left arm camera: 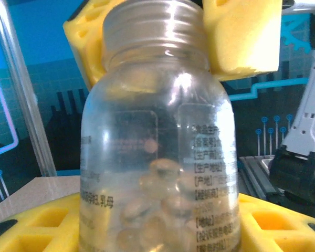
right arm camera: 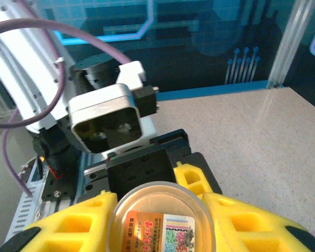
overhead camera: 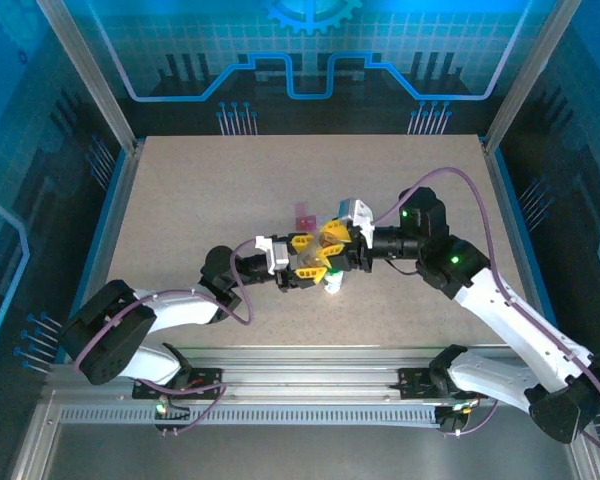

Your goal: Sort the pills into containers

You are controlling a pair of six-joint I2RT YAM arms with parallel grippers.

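Observation:
My left gripper (overhead camera: 302, 264) is shut on a translucent vial (left arm camera: 157, 136) that holds several pale round pills (left arm camera: 163, 205). Its yellow fingers (left arm camera: 37, 226) flank the vial's base. My right gripper (overhead camera: 330, 243) comes in from the right and its yellow fingers (left arm camera: 244, 37) press on both sides of the vial's cap (left arm camera: 152, 26). In the right wrist view the cap (right arm camera: 160, 210), with a coloured sticker on top, sits between the fingers (right arm camera: 68, 226). A small white bottle with a green cap (overhead camera: 334, 285) stands just in front of the grippers. A pink box (overhead camera: 302, 217) lies behind them.
Both arms meet at the middle of the speckled table (overhead camera: 200, 190). Metal frame posts (overhead camera: 120, 120) and blue walls bound it on the sides and back. The left gripper's black body and camera housing (right arm camera: 107, 121) sit close behind the cap.

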